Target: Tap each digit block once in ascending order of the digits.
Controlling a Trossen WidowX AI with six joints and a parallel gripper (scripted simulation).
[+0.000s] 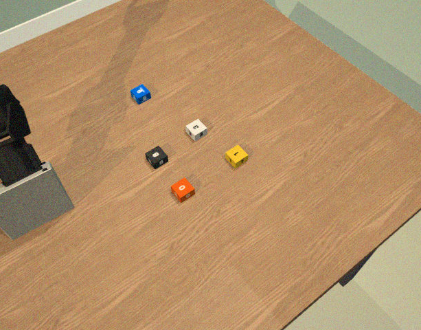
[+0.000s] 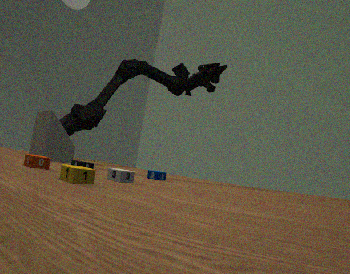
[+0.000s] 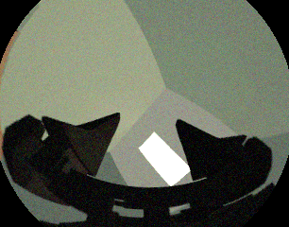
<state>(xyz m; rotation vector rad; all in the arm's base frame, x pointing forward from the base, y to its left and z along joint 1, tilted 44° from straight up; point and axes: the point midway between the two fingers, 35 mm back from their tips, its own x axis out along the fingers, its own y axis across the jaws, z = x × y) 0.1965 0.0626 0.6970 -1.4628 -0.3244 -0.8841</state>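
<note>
An orange block [image 1: 183, 190] [image 2: 36, 161] shows 0. A yellow block [image 1: 236, 156] [image 2: 77, 174] shows 1. A white block [image 1: 196, 129] [image 2: 120, 174] shows 3. A black block [image 1: 156, 157] [image 2: 83, 164] and a blue block [image 1: 140, 93] [image 2: 156, 174] carry white digits too blurred to read surely. All five lie apart on the table. My gripper [image 2: 222, 65] [image 3: 148, 119] is open and empty, raised high above the table and pointing away from the blocks. It is out of frame in the top view, and the wrist view shows no block.
The grey arm base [image 1: 33, 205] [image 2: 49, 141] stands at the left of the top view, beyond the blocks in the exterior view. The wooden table [image 1: 238, 248] [image 2: 198, 230] has edges at the right and lower right of the top view. Walls rise behind.
</note>
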